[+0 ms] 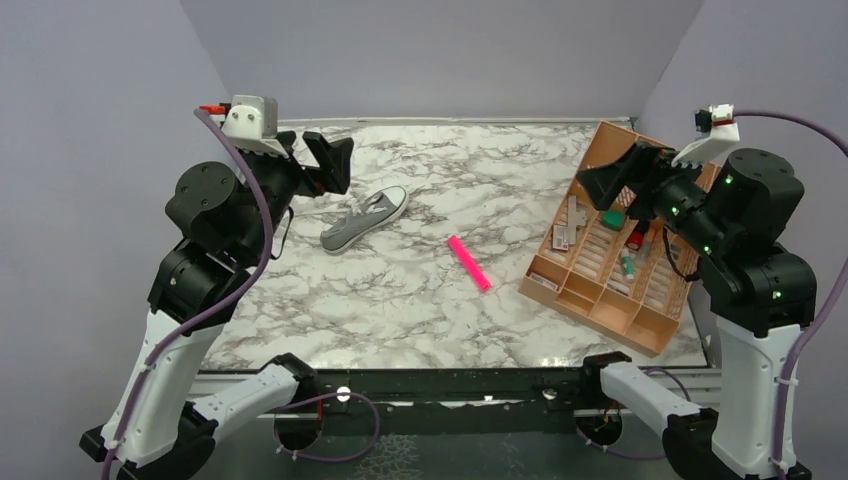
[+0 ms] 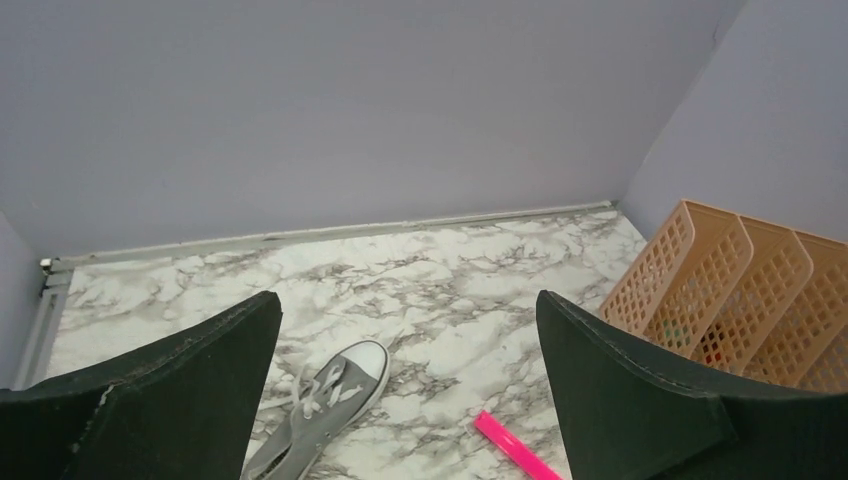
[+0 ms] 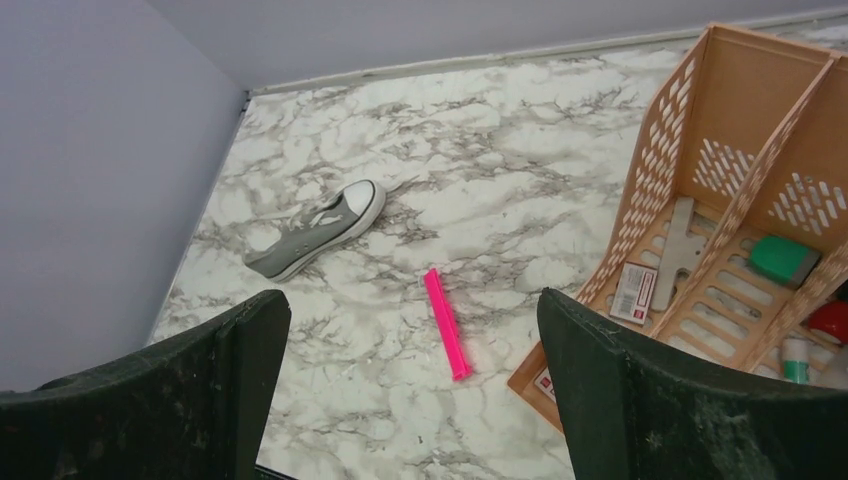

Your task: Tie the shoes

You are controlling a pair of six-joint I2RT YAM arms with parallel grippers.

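A grey sneaker (image 1: 365,219) sits on its sole on the far left part of the marble bench (image 1: 420,310), its white toe cap turned toward the back wall and a little to the right. The left pincer (image 1: 325,160) hangs in the air high above the bench and touches nothing. The right pincer (image 1: 603,182) is raised over the orange basket (image 1: 600,305) at the right edge, well apart from the shoe. Between shoe and basket lies a pink bar (image 1: 468,263), flat on the marble and clear of both.

From above, the black fingers of each arm are hard to tell apart, so the gap is unclear there. The wrist cameras settle it: on the left, both fingers frame the picture with a wide gap, spread and holding nothing, and the right shows the same.

The left wrist camera gives the closest look at the shoe, with white laces criss-crossed over the tongue, though the heel is cut off at the bottom edge. The right wrist camera shows the whole shoe from the side, white sole down. It also looks into the basket's compartments: a green block (image 3: 785,258), a grey metal piece (image 3: 680,245) and a small printed card (image 3: 633,290).
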